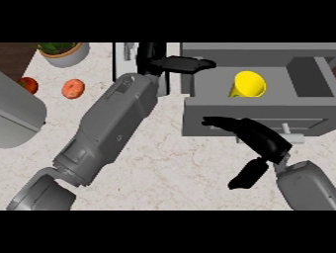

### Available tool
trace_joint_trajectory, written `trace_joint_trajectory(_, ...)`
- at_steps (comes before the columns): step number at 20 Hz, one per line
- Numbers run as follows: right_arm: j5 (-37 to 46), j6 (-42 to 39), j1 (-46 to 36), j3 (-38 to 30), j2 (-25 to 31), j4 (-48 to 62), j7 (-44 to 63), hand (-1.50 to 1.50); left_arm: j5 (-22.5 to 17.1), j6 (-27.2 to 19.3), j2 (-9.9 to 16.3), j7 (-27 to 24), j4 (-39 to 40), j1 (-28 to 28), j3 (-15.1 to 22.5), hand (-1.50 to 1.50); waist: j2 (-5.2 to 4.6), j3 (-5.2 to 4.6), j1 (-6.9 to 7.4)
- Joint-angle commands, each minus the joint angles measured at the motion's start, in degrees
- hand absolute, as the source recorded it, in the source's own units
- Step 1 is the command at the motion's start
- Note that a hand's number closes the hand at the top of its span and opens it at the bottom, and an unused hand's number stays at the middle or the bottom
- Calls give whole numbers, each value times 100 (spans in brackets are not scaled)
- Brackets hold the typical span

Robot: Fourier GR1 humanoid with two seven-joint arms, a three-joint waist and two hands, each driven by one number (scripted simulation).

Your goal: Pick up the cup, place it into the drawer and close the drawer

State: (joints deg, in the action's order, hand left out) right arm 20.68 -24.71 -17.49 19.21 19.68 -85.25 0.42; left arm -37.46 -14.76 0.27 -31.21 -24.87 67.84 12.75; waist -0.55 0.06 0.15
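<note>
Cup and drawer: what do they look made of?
Cup: probably plastic, since it is one even bright yellow with a smooth, slightly glossy surface. Drawer: painted metal or wood, which I cannot tell apart; flat matte grey panels without grain. It is open with the cup inside.

The marbled counter (163, 163) carries a potted plant (63, 52) and two reddish fruits (72, 89).

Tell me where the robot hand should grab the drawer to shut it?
Probably the drawer's grey front panel, coming from the near side. The drawer stands pulled out with the yellow cup inside, and the right robot hand is already at that front, so pushing away should close it.
</note>
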Motion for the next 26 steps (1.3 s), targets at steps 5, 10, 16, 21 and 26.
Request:
trace_joint_trajectory(5, 1059, 774, -1140, 152, -471, 2997, -882, 150, -27, 264, 188, -119, -594, -708, -39, -150, -18, 7, 424)
trace_joint_trajectory(10, 905, 1210, -1913, -495, -405, 4288, -1926, 150, -61, 626, 589, 110, -1031, -1147, -12, -150, -42, 14, 507)
trace_joint_trajectory(16, 634, 1593, -2861, -1263, -245, 5221, -2132, 150, -132, 895, 854, 306, -1541, -1460, 20, -150, -79, 24, 853)
trace_joint_trajectory(21, 419, 1653, -3456, -1760, 244, 5724, -2192, 150, -60, 1108, 975, 321, -1697, -1737, 150, -150, -150, 27, 977)
trace_joint_trajectory(26, 198, 1351, -3626, -1972, 559, 5743, -2150, 150, -80, 1215, 1055, 367, -1780, -1909, 164, -150, -200, 22, 1072)
